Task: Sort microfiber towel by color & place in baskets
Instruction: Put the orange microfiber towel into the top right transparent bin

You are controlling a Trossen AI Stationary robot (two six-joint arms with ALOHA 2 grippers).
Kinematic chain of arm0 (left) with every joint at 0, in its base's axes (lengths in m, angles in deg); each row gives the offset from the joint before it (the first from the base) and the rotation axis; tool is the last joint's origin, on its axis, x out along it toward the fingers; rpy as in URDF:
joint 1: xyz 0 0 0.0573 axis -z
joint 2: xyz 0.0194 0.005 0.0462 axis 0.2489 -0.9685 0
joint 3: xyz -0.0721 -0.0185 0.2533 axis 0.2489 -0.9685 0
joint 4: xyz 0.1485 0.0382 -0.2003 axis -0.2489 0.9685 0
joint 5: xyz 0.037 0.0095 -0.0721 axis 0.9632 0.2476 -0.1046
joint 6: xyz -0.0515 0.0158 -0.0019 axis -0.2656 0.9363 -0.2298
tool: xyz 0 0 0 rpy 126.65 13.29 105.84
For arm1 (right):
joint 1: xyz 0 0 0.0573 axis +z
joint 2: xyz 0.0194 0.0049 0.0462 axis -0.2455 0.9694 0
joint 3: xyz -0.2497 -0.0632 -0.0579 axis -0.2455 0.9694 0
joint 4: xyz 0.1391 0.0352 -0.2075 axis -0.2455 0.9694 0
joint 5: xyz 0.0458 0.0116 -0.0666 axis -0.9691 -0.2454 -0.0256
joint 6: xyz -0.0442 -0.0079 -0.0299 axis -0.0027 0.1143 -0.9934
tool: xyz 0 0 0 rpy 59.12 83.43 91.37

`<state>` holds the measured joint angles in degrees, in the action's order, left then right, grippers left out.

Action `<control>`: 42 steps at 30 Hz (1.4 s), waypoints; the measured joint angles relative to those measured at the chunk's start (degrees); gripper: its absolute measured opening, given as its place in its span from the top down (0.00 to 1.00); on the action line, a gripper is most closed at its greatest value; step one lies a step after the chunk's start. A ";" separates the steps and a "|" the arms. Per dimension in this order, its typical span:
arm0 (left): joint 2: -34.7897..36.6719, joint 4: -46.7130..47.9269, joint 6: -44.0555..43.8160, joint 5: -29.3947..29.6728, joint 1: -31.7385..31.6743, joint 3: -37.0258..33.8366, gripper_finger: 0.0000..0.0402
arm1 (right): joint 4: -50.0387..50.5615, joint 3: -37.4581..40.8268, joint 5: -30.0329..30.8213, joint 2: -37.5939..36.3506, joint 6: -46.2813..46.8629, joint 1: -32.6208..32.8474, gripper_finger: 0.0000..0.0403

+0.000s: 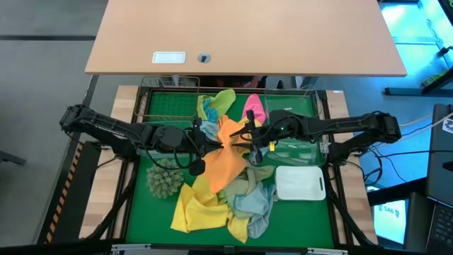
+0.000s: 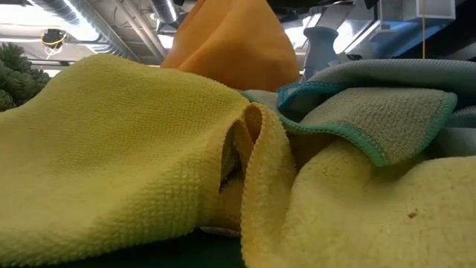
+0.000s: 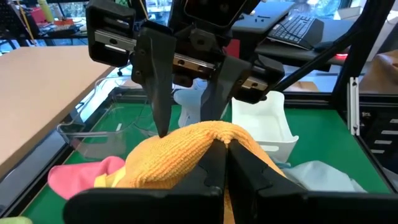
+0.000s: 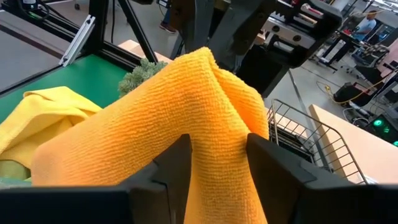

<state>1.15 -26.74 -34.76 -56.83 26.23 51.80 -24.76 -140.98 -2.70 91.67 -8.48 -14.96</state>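
An orange microfiber towel [image 1: 228,159] hangs lifted between both grippers at mid-table. My left gripper [image 1: 211,145] is shut on it from the left and my right gripper [image 1: 245,138] is closing on it from the right. Below lie a yellow towel [image 1: 197,205] and a light-blue one [image 1: 253,202], heaped on the green mat. A green towel [image 1: 224,99] and a pink one [image 1: 255,108] lie toward the far side. A white basket [image 1: 301,183] stands right of the heap, with clear baskets [image 1: 301,145] behind it. My left gripper [image 3: 225,149] pinches a raised fold of the orange towel [image 3: 205,134] between its two shut fingers, coming level from the table's left. The cloth hangs below, clear of the mat. My right gripper [image 4: 219,168] has a thick bunch of the orange towel [image 4: 217,124] between its fingers, which are still somewhat apart. It comes from the table's right, and the cloth drapes over and down past the fingers [image 4: 177,168].
A spiky grey-green ball [image 1: 164,180] sits left of the heap. A wire rack [image 1: 170,106] stands at the far left of the mat. In the low view the yellow towel [image 2: 111,149] and a teal-edged towel [image 2: 372,112] fill the foreground.
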 joint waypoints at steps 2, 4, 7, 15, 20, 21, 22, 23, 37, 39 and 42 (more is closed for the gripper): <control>0.00 0.00 0.00 0.00 0.00 0.00 1.00 | -0.07 0.00 0.00 0.00 -0.02 0.00 0.68; 0.01 0.00 0.00 0.00 0.00 0.00 1.00 | -0.11 0.00 -0.01 0.00 -0.02 0.00 0.73; 0.02 0.00 0.00 0.00 0.00 0.00 1.00 | -0.06 0.00 -0.02 0.00 -0.04 0.00 0.82; 0.01 0.16 -0.05 0.02 0.00 0.00 0.98 | -0.46 0.00 -0.02 0.00 -0.09 0.00 0.97; 0.77 3.44 -0.76 0.04 0.00 0.00 0.87 | -0.46 0.00 -0.04 0.00 -0.09 0.00 0.99; 1.19 5.10 -1.54 0.16 0.00 0.00 0.84 | -0.46 0.00 -0.06 0.00 -0.09 0.00 0.99; 1.39 6.24 -2.41 0.25 0.00 0.00 0.81 | -0.47 0.00 -0.07 0.00 -0.09 0.00 0.99; 1.69 7.44 -3.04 0.26 -0.02 0.02 0.78 | -0.50 0.00 -0.06 0.00 -0.09 0.00 0.98; 3.95 9.31 -2.63 0.52 -0.02 0.00 0.62 | 5.25 -5.27 -0.11 -0.09 -0.04 0.00 0.99; 3.95 8.64 -2.62 0.56 -0.15 0.00 0.62 | 5.50 -5.27 -0.18 -0.09 -0.04 0.00 1.00; 3.95 8.76 -2.69 0.87 -0.81 0.00 0.62 | 5.46 -5.27 -0.98 -0.09 -0.03 0.00 1.00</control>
<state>5.10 -17.99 -37.44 -55.96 25.42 51.80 -19.30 -146.25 -3.68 91.58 -8.52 -14.96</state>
